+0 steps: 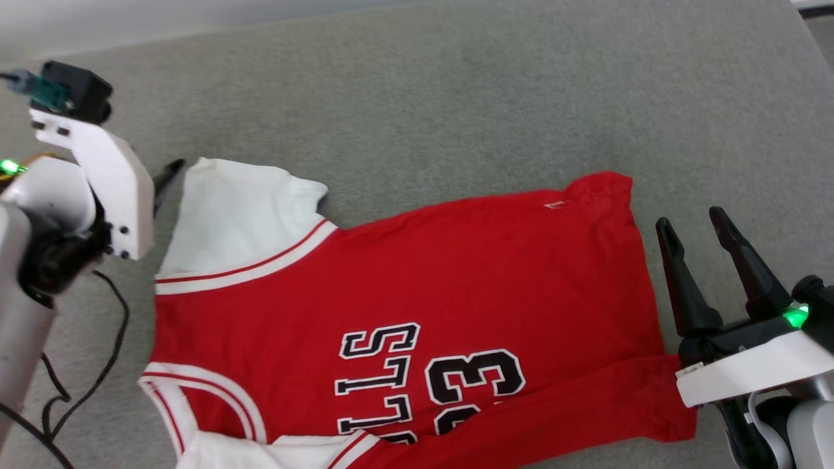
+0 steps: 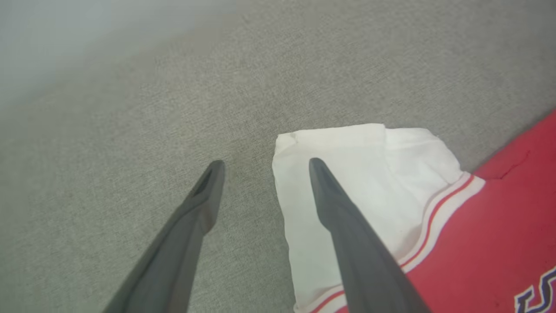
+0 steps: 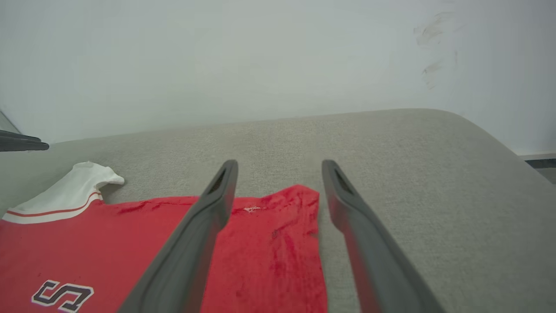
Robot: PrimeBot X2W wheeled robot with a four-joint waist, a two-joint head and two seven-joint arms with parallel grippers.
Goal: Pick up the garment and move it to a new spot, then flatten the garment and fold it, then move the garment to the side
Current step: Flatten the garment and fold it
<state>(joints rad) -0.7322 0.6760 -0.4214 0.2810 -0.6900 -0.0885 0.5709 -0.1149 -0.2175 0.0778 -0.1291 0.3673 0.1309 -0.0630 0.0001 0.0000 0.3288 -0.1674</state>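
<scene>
So: left end effector (image 2: pixel 266 163) and right end effector (image 3: pixel 280 163) wide, empty. I'd pinch garment (image 1: pixel 423 260) at white sleeve (image 2: pixel 369 174) and hem corner (image 3: pixel 299 200), pull taut.

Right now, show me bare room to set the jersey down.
Widest free patch: grey surface beyond the garment, up to the far edge. A narrower strip lies right of the hem, by the right claw. Crowded: the left, with left claw, white sleeve and cables.

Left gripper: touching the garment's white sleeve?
Cannot tell. Left wrist view: one finger of the left gripper overlaps the white sleeve of the garment; neither gap nor contact shows.
</scene>
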